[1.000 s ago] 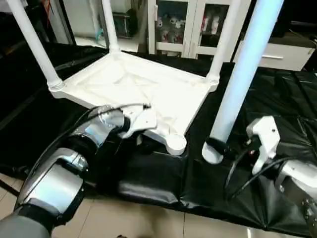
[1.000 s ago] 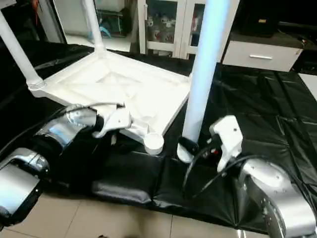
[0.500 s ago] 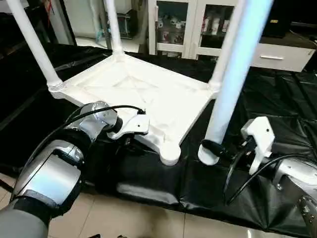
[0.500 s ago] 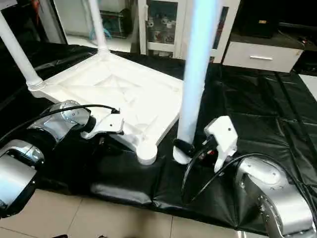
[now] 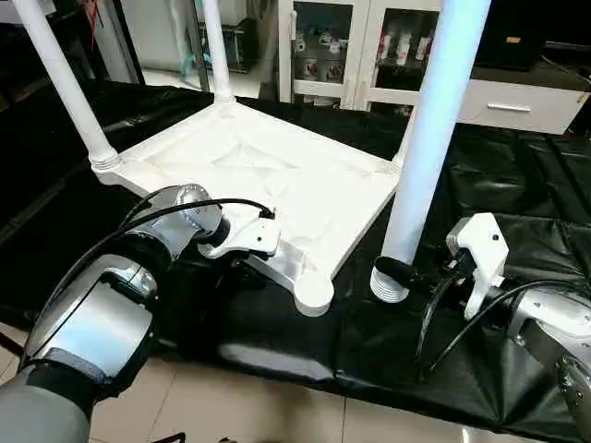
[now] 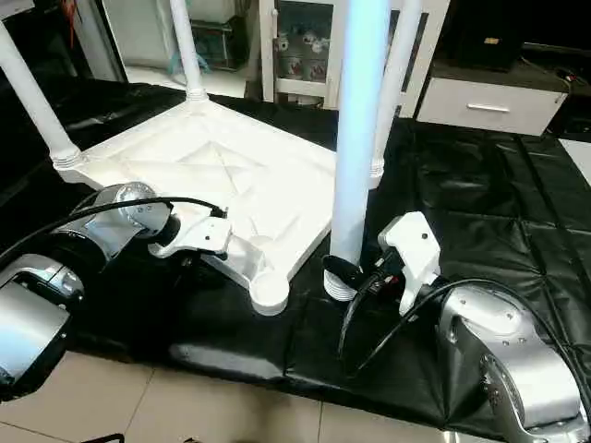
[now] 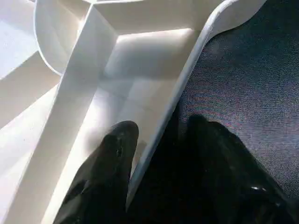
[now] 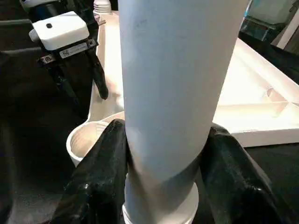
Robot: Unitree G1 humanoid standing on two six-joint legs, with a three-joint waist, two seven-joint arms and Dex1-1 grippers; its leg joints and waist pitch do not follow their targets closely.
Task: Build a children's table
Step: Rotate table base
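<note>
I've got the left gripper (image 7: 156, 140) straddling the raised rim of the upturned table top (image 5: 277, 175), one black finger inside the rim and one outside on the black mat (image 5: 517, 194), fingers partway apart with the rim between them, just short of the empty corner socket (image 5: 314, 295). My right gripper (image 8: 161, 140) has its fingers clamped on either side of the loose leg (image 5: 429, 138), upright, its ribbed end down near that socket. Three legs already stand in the other corners.
</note>
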